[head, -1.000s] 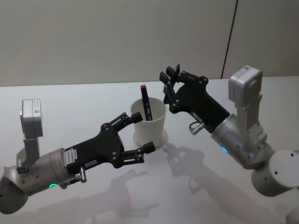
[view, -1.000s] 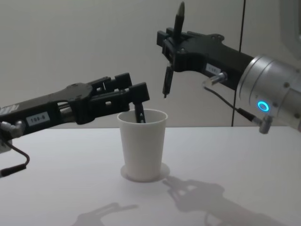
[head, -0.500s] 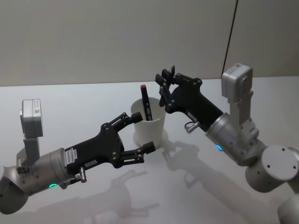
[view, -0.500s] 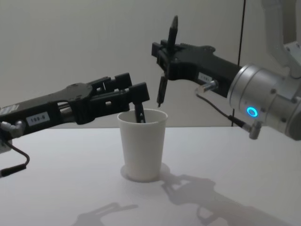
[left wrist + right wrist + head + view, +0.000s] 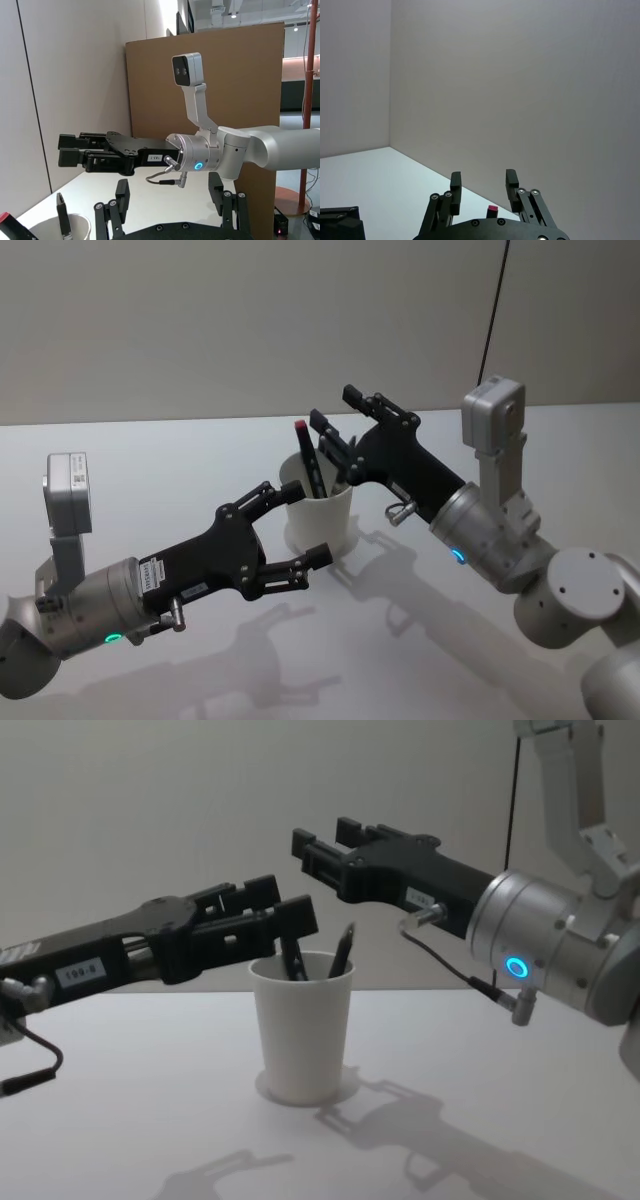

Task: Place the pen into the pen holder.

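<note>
Above the pen holder (image 5: 301, 1032), right gripper (image 5: 315, 845) wide, empty; pen (image 5: 340, 952) half hidden inside; left gripper (image 5: 297, 523) wide.

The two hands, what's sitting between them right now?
In the chest view, the pen holder stands between the left hand and right hand, both open. Two pens lean inside it, one nearer the right hand.

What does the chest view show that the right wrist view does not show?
Chest view alone: the white pen holder standing on the table, two dark pens inside it, one pen leaning right, and the open left gripper at the rim. Right wrist view alone: the corner where two bare walls meet behind the table. Both: the right gripper, open and holding nothing, and the red-capped pen, of which the right wrist view gives just the red tip.
</note>
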